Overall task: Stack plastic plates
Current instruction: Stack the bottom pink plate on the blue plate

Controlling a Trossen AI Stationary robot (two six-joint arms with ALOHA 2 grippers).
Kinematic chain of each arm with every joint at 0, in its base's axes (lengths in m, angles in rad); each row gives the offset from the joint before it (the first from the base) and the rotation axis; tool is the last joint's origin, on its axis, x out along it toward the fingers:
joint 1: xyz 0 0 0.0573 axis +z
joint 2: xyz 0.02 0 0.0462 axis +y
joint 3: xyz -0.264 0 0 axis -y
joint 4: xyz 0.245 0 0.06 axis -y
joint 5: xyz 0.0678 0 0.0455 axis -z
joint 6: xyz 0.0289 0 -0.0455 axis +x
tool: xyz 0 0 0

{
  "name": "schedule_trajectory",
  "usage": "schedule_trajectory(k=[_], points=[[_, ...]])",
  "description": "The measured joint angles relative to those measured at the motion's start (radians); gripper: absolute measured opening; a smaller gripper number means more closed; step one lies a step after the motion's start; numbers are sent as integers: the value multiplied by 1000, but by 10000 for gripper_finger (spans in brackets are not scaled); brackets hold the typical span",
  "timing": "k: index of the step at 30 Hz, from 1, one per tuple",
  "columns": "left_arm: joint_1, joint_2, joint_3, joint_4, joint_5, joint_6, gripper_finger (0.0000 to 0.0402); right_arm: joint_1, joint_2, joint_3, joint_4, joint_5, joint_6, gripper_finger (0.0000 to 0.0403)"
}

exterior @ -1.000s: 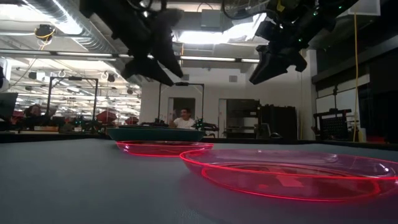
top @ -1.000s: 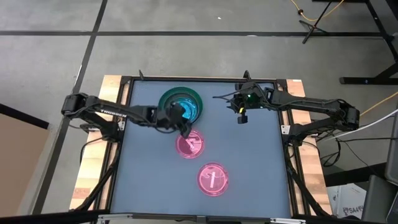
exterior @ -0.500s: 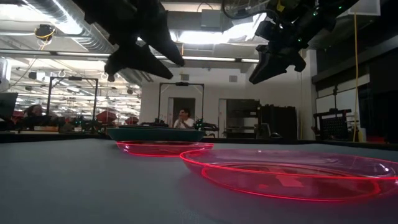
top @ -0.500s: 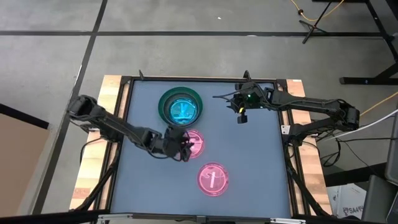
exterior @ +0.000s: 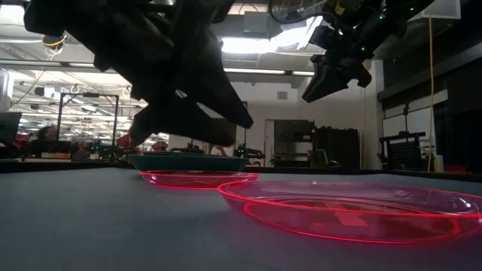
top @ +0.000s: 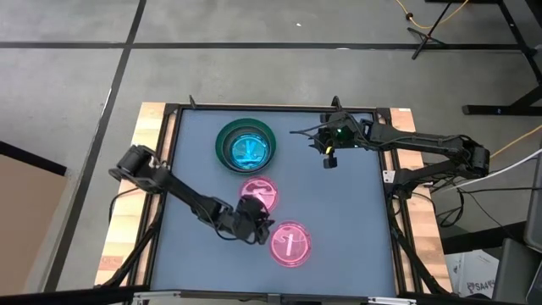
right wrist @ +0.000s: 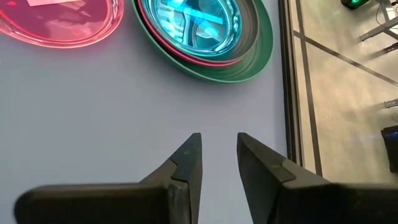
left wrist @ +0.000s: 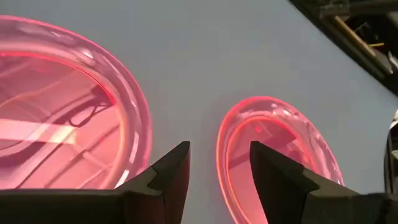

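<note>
A stack of plates (top: 246,146) stands near the table's far edge: a large dark green plate (right wrist: 249,56) at the bottom, a pink rim above it, translucent cyan (right wrist: 199,22) on top. Two translucent pink plates lie flat and apart on the table, one mid-table (top: 258,194) and one toward the near edge (top: 290,244). My left gripper (top: 254,229) hangs open above the table between these two, touching neither; its wrist view shows one plate (left wrist: 62,124) close by and the other (left wrist: 273,155) farther off. My right gripper (top: 329,159) waits open, raised, right of the stack.
Bare grey tabletop (top: 339,212) spreads to the right of the pink plates and along the near edge. A dark raised frame (top: 385,186) borders the table. In the low view the room behind shows, with a person (exterior: 45,135) far off.
My left gripper has swung from beside the stack toward the table's near edge, passing the mid-table pink plate, and has come down lower between the two pink plates. No plate has moved.
</note>
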Motion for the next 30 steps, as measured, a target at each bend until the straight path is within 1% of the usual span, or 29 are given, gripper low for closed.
schedule_trajectory(k=[7, 14, 18, 23, 30], points=[[-31, 72, 68, 3, 0, -2, 160, 0, 0, 0, 2, 0, 0, 92], [-40, 140, 122, -3, 8, -3, 160, 0, 0, 0, 2, 0, 0, 92], [-39, 156, 124, -10, 19, -19, 160, 0, 0, 0, 2, 0, 0, 92], [-40, 157, 124, -61, 25, -50, 160, 0, 0, 0, 2, 0, 0, 92], [-48, 157, 124, -62, 45, -54, 160, 0, 0, 0, 2, 0, 0, 92]])
